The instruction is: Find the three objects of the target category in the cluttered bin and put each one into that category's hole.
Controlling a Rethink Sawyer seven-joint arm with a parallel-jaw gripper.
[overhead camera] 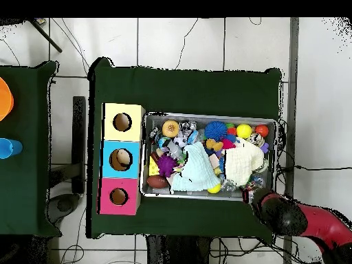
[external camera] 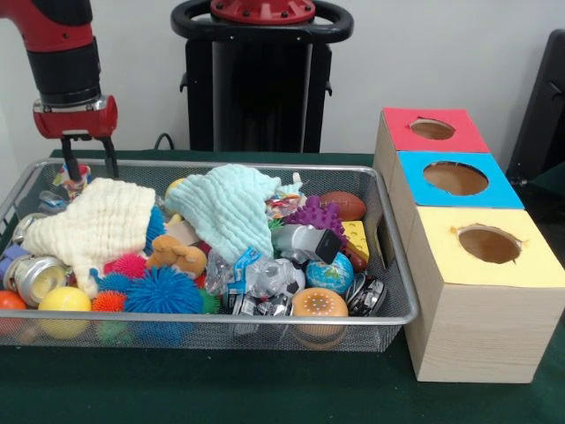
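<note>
The arm [external camera: 62,53] runs off the front view's top edge. In the overhead view its bulk covers the gripper [external camera: 88,163] and the bin's [external camera: 388,265] corner beneath. The cream cloth [external camera: 93,225] and the pale blue cloth [external camera: 231,208] hide whatever lies under them. The small items between the globe ball [external camera: 330,274] and the blue spiky ball [external camera: 163,291] are too jumbled to identify.

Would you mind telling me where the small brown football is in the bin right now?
In the front view, the football lies at the bin's far right, beside the purple spiky toy, nearest the red-topped box.
</note>
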